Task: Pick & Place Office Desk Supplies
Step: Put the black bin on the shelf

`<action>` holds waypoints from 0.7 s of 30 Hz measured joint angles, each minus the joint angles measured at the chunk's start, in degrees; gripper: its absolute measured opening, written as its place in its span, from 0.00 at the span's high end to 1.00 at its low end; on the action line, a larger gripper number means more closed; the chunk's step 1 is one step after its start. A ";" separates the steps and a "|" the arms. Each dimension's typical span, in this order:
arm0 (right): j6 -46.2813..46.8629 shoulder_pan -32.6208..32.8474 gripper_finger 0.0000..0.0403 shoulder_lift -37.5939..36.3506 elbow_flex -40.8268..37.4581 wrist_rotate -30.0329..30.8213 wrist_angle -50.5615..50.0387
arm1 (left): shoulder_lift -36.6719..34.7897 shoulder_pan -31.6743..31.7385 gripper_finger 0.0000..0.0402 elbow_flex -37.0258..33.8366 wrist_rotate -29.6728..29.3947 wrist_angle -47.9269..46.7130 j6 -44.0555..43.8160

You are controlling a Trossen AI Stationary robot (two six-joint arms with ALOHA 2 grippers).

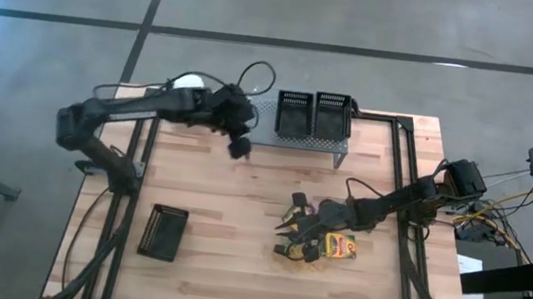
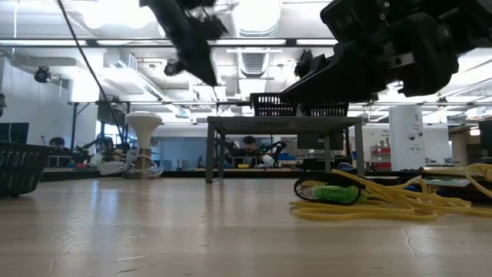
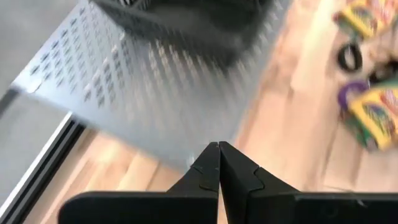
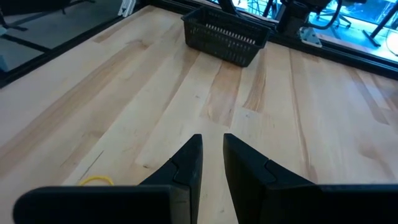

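The supplies lie in a pile right of the table's middle: a yellow-and-green crayon box, a tangle of yellow rubber bands, and a green ring. The left wrist view shows two crayon boxes, a black ring and a purple ring. My right gripper hovers just left of the pile, fingers a little open and empty, with one rubber band beside them. My left gripper is shut, raised near the left end of the grey shelf.
A grey perforated metal shelf stands at the far edge and carries two black baskets. Another black basket sits on the table's near left. A white ball-shaped object stands on the table near the far left corner. Bare wood lies mid-table.
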 joint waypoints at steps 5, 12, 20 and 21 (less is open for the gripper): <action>0.18 0.00 0.85 0.00 -0.21 0.02 0.38 | -7.58 -11.93 0.99 0.00 -6.56 -10.36 -2.72; 0.18 0.02 0.85 0.00 -0.21 0.02 1.70 | -7.05 -39.85 0.99 -0.02 -13.38 -14.28 -15.17; 0.13 0.02 0.85 0.03 -0.21 0.04 1.95 | 1.85 -59.67 0.94 -0.07 -11.82 -32.25 -44.99; 0.02 0.02 0.85 0.04 -0.21 0.04 1.98 | 2.62 -61.03 0.92 -0.07 -9.84 -35.10 -49.13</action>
